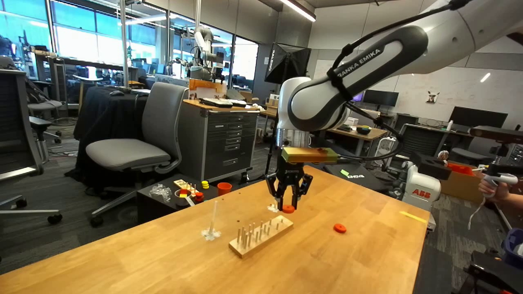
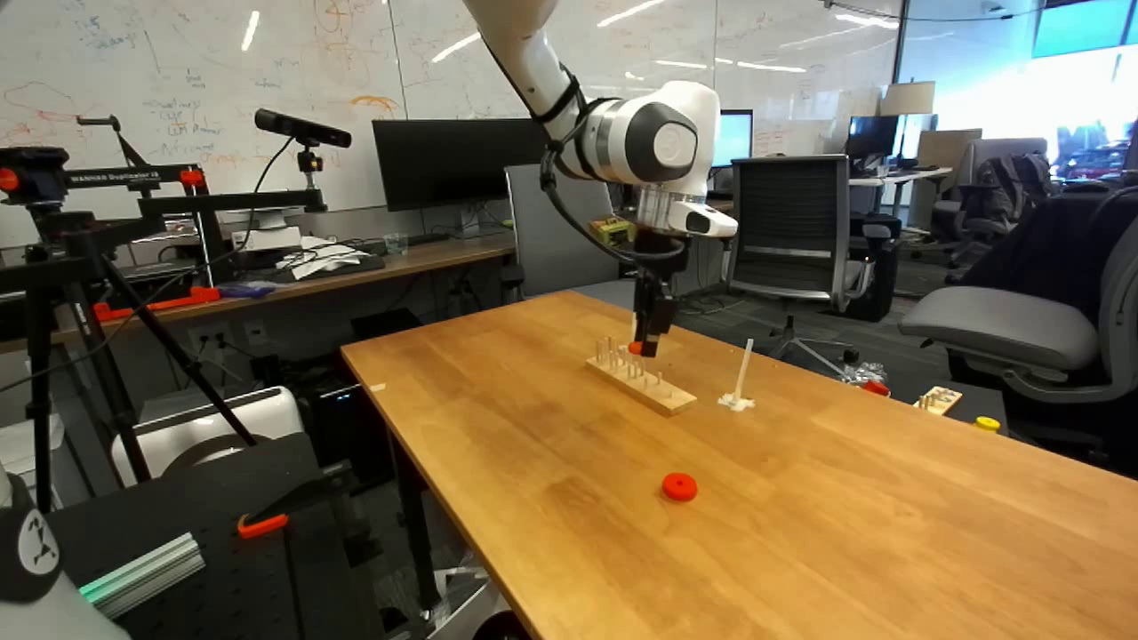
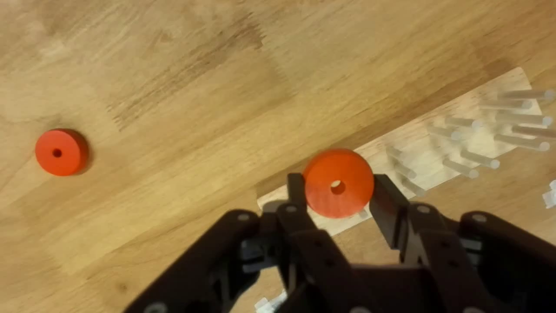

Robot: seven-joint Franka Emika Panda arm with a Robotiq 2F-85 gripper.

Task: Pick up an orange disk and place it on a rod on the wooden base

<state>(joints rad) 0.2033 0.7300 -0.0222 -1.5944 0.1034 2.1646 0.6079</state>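
Wrist view: jaws are pinching an orange disk, looks like it's hanging over one end of the wooden base, whose long axis is running diagonally, most pegs sitting past one jaw.

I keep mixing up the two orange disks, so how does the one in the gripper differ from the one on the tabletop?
The held disk is clamped in the gripper, raised off the tabletop; the loose disk rests flat on it. In the wrist view, the held disk overlaps the wooden base, while the loose disk sits apart from it. Both are round and orange-red, with a central hole.
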